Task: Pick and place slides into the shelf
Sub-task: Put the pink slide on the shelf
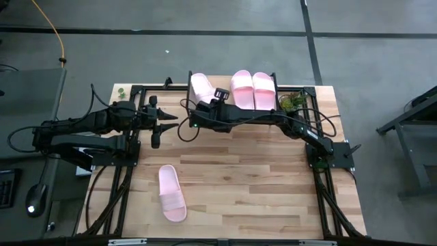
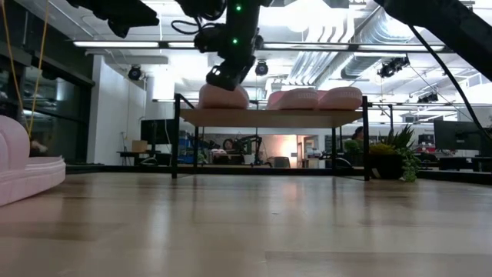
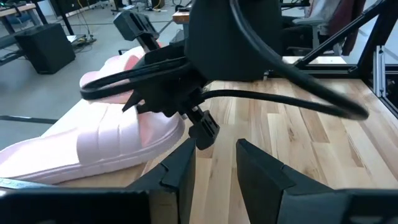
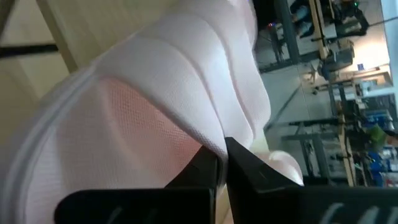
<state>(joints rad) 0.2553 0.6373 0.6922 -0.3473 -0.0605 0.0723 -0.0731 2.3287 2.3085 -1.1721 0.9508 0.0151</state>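
Note:
Three pale pink slides sit on the shelf [image 1: 234, 108] at the table's far edge: one at its left end [image 1: 199, 85] [image 2: 223, 96] and two side by side at its right [image 1: 241, 87] [image 1: 264, 89]. A fourth slide [image 1: 172, 193] [image 2: 23, 165] lies sole-down on the table near the left front. My right gripper [image 4: 222, 163] [image 1: 205, 108] reaches across from the right and is shut on the left-end slide [image 4: 155, 106]. My left gripper [image 3: 214, 163] [image 1: 162, 124] hovers open left of the shelf, touching nothing. My right gripper pinches the edge of the wide ribbed strap [image 4: 214, 134] of the left-end slide between its two fingers. The fingers come from the table's near side, slanting down, as the low view shows [image 2: 231, 73]. The slide's sole appears to rest level on the shelf plank [image 2: 269, 117].
A small green plant [image 1: 293, 102] [image 2: 396, 150] stands just right of the shelf. Black frame rails run along both table sides [image 1: 113, 198] [image 1: 331, 198]. Bare wood lies across the table's middle and right front [image 1: 259, 184].

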